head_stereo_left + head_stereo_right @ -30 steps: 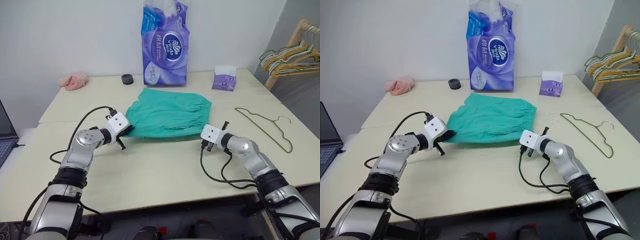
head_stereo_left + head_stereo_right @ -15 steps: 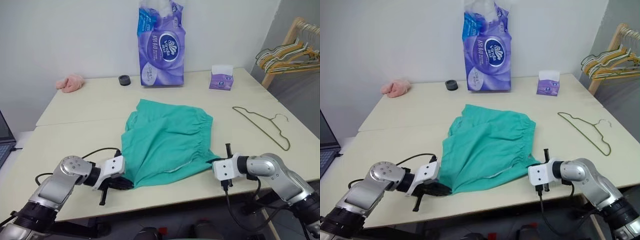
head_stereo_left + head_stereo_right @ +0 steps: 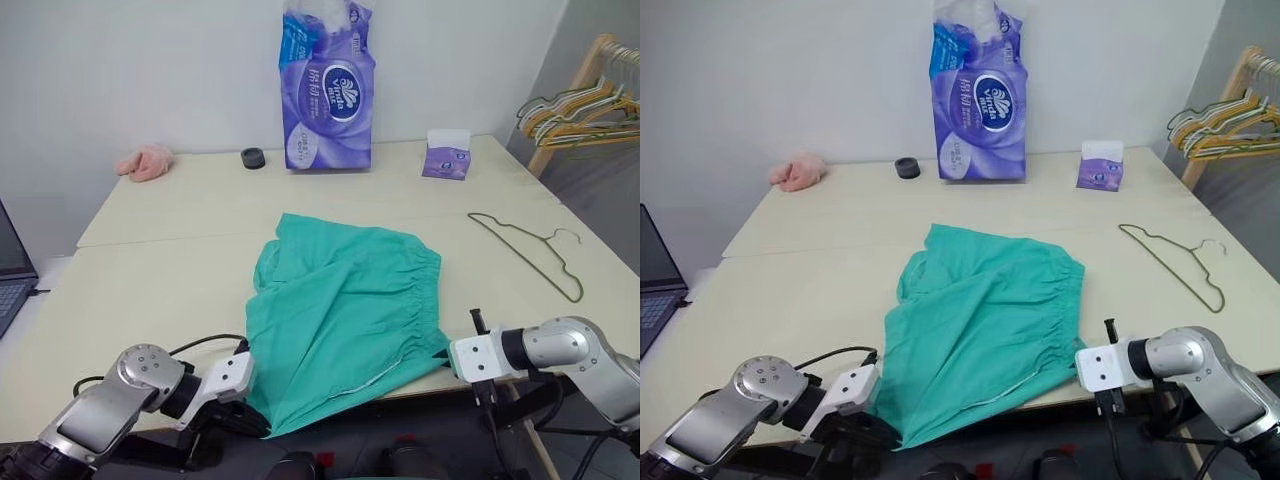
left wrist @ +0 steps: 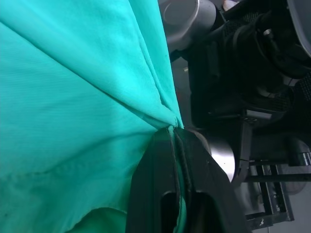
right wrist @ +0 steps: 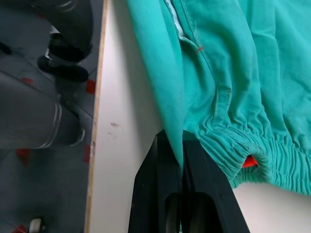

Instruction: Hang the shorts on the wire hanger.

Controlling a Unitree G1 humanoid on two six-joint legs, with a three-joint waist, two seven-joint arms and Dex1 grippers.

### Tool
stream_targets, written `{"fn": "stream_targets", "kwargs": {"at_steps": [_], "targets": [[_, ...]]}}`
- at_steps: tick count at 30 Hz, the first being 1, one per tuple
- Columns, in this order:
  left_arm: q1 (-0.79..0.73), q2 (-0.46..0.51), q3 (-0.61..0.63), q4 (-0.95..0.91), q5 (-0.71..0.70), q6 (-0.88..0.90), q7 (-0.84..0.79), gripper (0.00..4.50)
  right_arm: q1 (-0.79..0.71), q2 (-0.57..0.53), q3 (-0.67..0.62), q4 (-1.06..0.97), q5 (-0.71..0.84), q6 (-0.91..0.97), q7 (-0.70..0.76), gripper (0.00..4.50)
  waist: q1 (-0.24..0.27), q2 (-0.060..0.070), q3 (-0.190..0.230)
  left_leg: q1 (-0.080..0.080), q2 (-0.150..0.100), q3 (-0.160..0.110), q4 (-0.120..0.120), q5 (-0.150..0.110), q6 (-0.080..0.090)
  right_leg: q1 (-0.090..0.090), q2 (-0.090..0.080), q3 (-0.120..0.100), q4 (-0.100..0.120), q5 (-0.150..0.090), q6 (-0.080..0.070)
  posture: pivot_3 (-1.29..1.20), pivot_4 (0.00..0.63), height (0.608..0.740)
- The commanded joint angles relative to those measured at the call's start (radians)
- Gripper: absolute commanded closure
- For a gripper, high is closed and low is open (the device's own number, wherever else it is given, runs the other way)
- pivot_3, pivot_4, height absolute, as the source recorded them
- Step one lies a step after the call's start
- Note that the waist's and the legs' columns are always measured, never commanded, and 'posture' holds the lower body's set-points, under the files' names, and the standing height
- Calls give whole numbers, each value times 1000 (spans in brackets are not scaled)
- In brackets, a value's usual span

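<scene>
- Left end effector (image 4: 176, 133) is clamped tight on a corner of the loose teal-green cloth shorts (image 3: 345, 310) at the near edge of the pale counter (image 3: 150, 290).
- Right end effector (image 5: 181, 141) is likewise closed, pinching the cloth just beside the gathered elastic waistband.
- Between the two grips, the shorts lie spread on the counter, their near edge drooping over its front.
- Well apart on the counter's right side lies the thin olive-grey triangular wire hanger (image 3: 530, 250), untouched.
- By my judgement the task is early: the shorts are gripped, but bringing them to the hanger and threading them on is all left.
- Both sets of fingertips are buried in cloth in the head views; how many layers each holds is unclear.
</scene>
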Motion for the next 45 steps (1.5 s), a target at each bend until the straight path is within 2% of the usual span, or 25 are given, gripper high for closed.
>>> {"fn": "stream_targets", "kwargs": {"at_steps": [1,3,4,6,12,16,17,18,21,25,30,33,40,45], "targets": [[6,4,-3,-40,-25,14,3,4500,2,-18,-16,-58,25,37,40,4472,0,-1,1,0,0,0,0,0,0,0,0,0,-1,0,0,-119,41,740],[-6,-13,2,-33,-27,35,31,4500,0,-19,-19,-77,34,63,51,4472,1,-2,3,0,0,0,0,0,0,0,0,0,-1,1,-2,-118,41,740],[-11,-17,3,-30,-26,42,40,4032,0,-19,-20,-83,36,72,56,4081,1,-2,3,0,0,0,0,0,0,0,0,0,-2,2,-2,-118,41,740],[-27,-27,2,-20,-32,62,52,3570,4,-34,-26,-109,50,107,79,3589,2,-2,4,0,0,0,0,0,0,0,0,0,-2,1,-2,-120,41,740],[-52,-48,17,-41,-85,103,67,1808,6,-83,-106,-151,145,193,125,1578,2,-2,6,-1,0,0,0,-1,-1,0,0,0,-2,1,-2,-121,40,740],[-128,-142,151,-63,-278,226,145,618,-18,-54,-274,-133,314,340,90,220,9,-5,11,-1,0,-1,1,0,-1,0,0,0,-2,1,1,-133,42,740],[-138,-155,174,-66,-312,251,159,323,-20,-48,-292,-128,326,354,79,0,9,-5,11,0,1,-1,1,0,-1,0,1,0,-2,1,2,-136,43,740],[-157,-177,206,-65,-346,275,187,43,-27,-25,-330,-113,365,401,52,0,7,-6,11,0,1,-1,1,0,-1,0,1,0,-2,1,1,-136,43,740],[-198,-224,261,-73,-397,307,261,43,-47,30,-432,-55,434,500,-29,0,2,-5,11,-1,1,0,1,0,-1,0,1,0,-2,4,-3,-131,43,740],[-283,-297,195,-140,-312,262,394,43,-110,122,-562,109,419,572,-241,0,2,-6,11,-1,-1,1,2,-1,-3,0,0,3,-3,5,-4,-129,43,740],[-396,-406,53,-159,-185,217,523,43,-181,155,-568,330,315,594,-441,0,2,-6,11,-1,-1,2,1,1,-6,0,0,4,-4,5,-4,-139,47,740],[-473,-486,-37,-145,-133,197,560,43,-262,164,-571,572,256,539,-554,0,0,-6,11,-1,-1,5,1,2,-6,0,0,6,-4,5,-4,-154,48,740],[-534,-528,-60,-104,-120,183,559,43,-494,150,-545,1085,173,338,-657,0,-30,-3,10,2,1,16,0,2,-6,-1,3,16,-3,5,-4,-156,44,740],[-547,-531,-50,-96,-124,187,553,43,-623,143,-528,1344,157,259,-645,0,-48,-4,10,3,1,25,1,1,-3,-1,3,23,-3,6,-1,-153,43,740]]}}
